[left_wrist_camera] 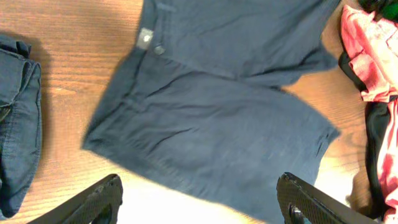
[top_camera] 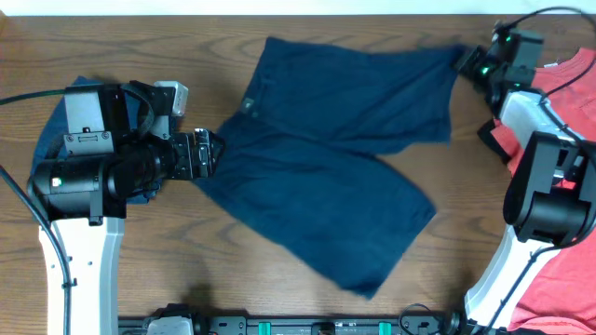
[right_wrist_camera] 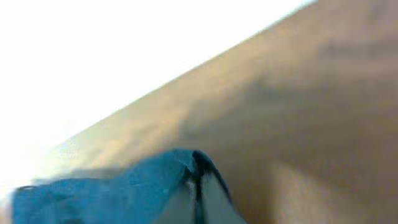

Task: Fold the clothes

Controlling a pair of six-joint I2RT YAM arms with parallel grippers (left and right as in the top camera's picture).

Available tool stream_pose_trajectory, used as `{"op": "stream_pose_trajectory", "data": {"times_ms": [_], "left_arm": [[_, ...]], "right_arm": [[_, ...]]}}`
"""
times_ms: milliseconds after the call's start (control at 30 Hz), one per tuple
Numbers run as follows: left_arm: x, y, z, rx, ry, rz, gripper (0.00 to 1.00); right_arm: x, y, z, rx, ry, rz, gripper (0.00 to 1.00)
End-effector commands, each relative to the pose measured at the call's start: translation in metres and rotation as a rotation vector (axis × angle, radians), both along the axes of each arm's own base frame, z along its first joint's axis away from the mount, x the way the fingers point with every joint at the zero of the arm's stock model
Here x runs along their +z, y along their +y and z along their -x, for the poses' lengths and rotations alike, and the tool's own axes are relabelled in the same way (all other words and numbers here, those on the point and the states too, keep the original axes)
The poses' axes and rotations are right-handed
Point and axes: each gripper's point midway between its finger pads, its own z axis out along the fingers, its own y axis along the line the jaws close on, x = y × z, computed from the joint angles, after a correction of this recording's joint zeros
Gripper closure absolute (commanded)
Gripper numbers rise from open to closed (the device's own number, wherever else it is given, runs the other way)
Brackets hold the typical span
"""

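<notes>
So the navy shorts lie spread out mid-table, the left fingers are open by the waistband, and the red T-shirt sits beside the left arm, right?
No: the red T-shirt sits beside the right arm, as the overhead view shows. The navy shorts do lie spread out, with the left fingers open by the waistband.

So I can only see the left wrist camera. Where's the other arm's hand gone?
Observer: From overhead, the right gripper is at the far-right hem corner of the shorts.
Operator: Did it grab them?
Observer: It looks like it. The right wrist view is blurry, but blue cloth is bunched right up close to that camera, as if pinched.
</notes>
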Motion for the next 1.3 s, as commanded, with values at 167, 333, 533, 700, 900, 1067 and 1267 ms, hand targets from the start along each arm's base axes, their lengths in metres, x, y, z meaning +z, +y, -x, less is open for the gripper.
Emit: {"op": "stream_pose_trajectory", "data": {"times_ms": [167,333,533,700,900,1067,1267], "left_arm": [[0.007,0.0,-0.001,-0.011,-0.025,-0.004,0.11],[0.004,0.008,-0.002,0.018,-0.021,-0.047,0.1],[-0.002,0.023,-0.005,0.069,-0.013,-0.123,0.1],[-0.018,0.031,-0.009,0.092,0.041,-0.161,0.1],[-0.043,0.031,-0.013,0.083,0.147,-0.16,0.1],[-0.061,0.031,-0.01,0.075,0.242,-0.158,0.11],[-0.066,0.031,-0.01,0.073,0.265,-0.158,0.11]], "right_arm": [[0.044,0.012,0.017,0.146,-0.009,0.028,0.53],[0.069,0.022,0.058,0.22,0.077,0.099,0.45],[0.106,0.039,0.131,0.228,0.236,0.048,0.44],[0.072,0.043,0.202,0.147,0.584,0.046,0.55],[-0.005,0.064,0.255,0.183,0.866,0.069,0.44],[-0.067,0.07,0.278,0.196,0.906,0.074,0.29],[-0.109,0.07,0.284,0.228,0.829,0.113,0.39]]}}
